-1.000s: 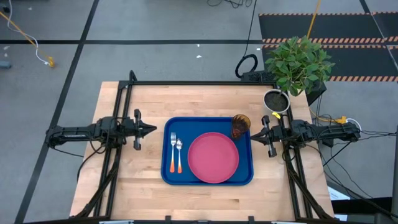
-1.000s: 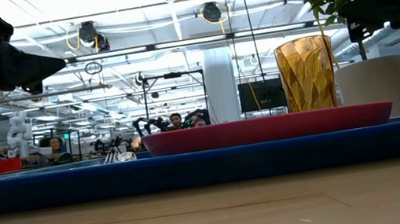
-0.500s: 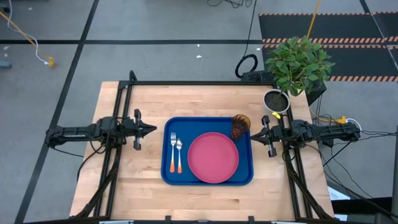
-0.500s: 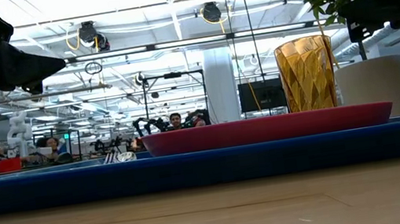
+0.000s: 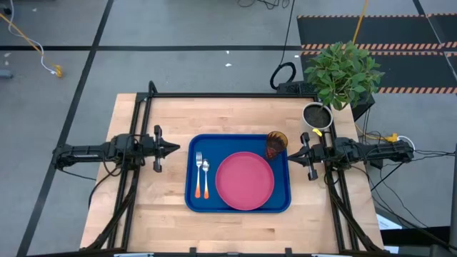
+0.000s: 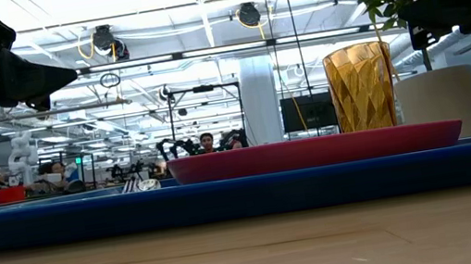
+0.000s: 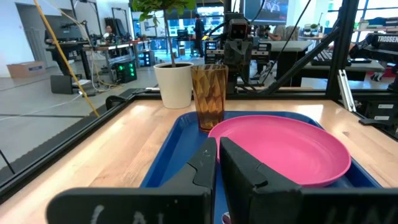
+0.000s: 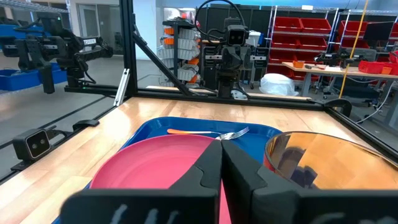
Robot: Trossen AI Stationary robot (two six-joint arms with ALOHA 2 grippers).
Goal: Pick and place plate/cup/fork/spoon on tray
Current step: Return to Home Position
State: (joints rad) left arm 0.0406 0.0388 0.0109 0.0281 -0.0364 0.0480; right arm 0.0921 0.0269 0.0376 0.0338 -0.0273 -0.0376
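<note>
Parked level on opposite sides of the tray [image 5: 282,201]: left gripper [image 5: 173,148] and right gripper [image 5: 294,153]. Both pinched together (nothing held). No shift since a second ago.

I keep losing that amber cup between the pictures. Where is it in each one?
High view: the cup stands in the tray's top right corner, beside the plate.
Low view: right of centre, rising behind the plate.
Left wrist view: past the plate, beside the white pot.
Right wrist view: close to the camera, beside the plate.
Shared landmark: the pink plate, always next to it.
</note>
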